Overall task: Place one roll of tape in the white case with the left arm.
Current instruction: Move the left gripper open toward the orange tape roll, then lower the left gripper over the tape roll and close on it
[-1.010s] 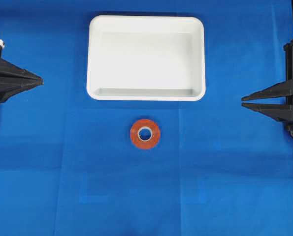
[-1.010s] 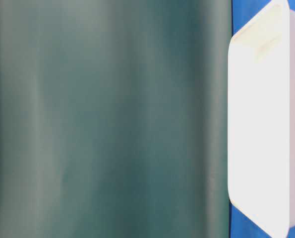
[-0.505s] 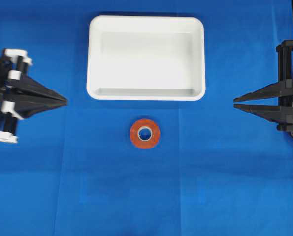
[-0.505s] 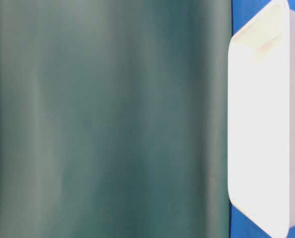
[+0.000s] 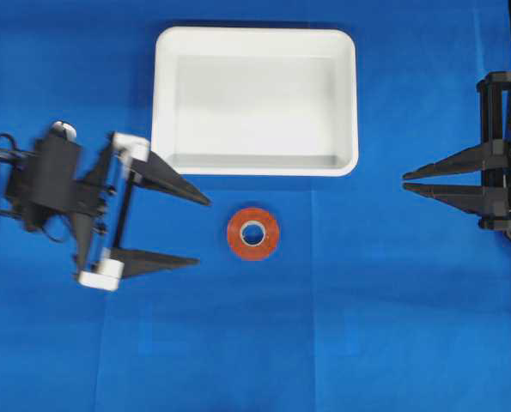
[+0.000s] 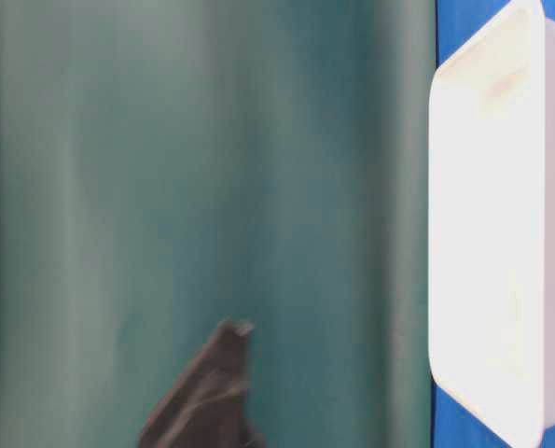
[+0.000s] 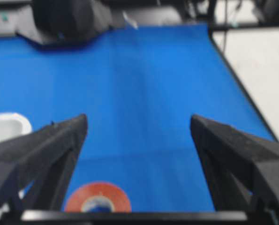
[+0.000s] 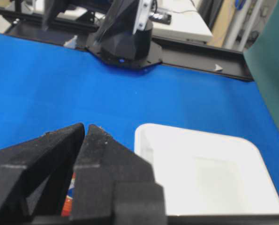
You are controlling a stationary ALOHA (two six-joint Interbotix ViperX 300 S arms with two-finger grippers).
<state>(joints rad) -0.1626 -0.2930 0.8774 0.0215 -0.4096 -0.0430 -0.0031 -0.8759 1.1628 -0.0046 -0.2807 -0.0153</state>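
The roll of tape (image 5: 253,233), an orange-red ring with a pale core, lies flat on the blue cloth just below the white case (image 5: 255,33). My left gripper (image 5: 202,230) sits to the left of the tape, fingers spread wide and open, tips a short way from the ring and holding nothing. In the left wrist view the tape (image 7: 98,199) shows low between the open left gripper (image 7: 138,119) fingers, nearer the left one. My right gripper (image 5: 404,182) rests shut at the right edge, far from the tape.
The case (image 6: 487,233) is empty; its corner (image 7: 5,124) shows at the left of the left wrist view. A green curtain (image 6: 202,168) fills most of the table-level view. The case (image 8: 200,178) lies left of the shut right gripper (image 8: 85,125).
My left arm has swung right toward the tape and its jaws have gone from shut to wide open. The right gripper has crept slightly left. Tape and case have not moved.
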